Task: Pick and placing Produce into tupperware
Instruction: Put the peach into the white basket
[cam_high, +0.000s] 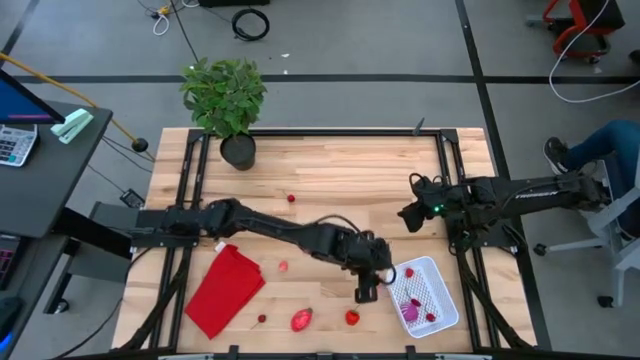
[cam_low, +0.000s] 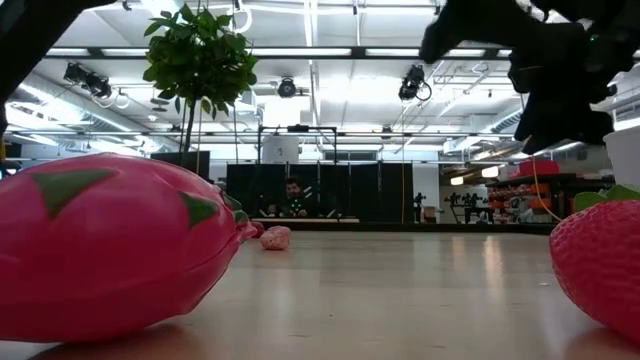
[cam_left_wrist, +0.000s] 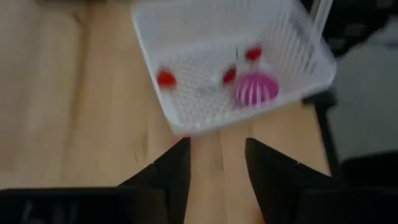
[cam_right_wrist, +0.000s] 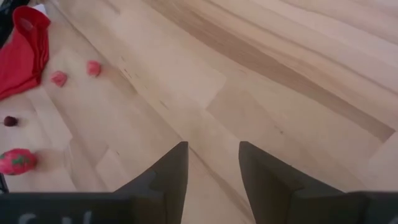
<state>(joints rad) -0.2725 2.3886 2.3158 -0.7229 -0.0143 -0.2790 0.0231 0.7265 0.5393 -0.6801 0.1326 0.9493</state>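
Observation:
The white mesh tupperware stands at the near right of the table. It holds a purple ball and a few small red bits. My left gripper hovers just left of it, open, with nothing between its fingers. More produce lies on the table: a pink dragon fruit, a strawberry, a dark cherry, a pink piece and a red piece. My right gripper waits at the right, open over bare wood.
A red folded cloth lies at the near left. A potted plant stands at the far left edge. Black rails run along both sides of the table. A person sits beyond the table's right edge.

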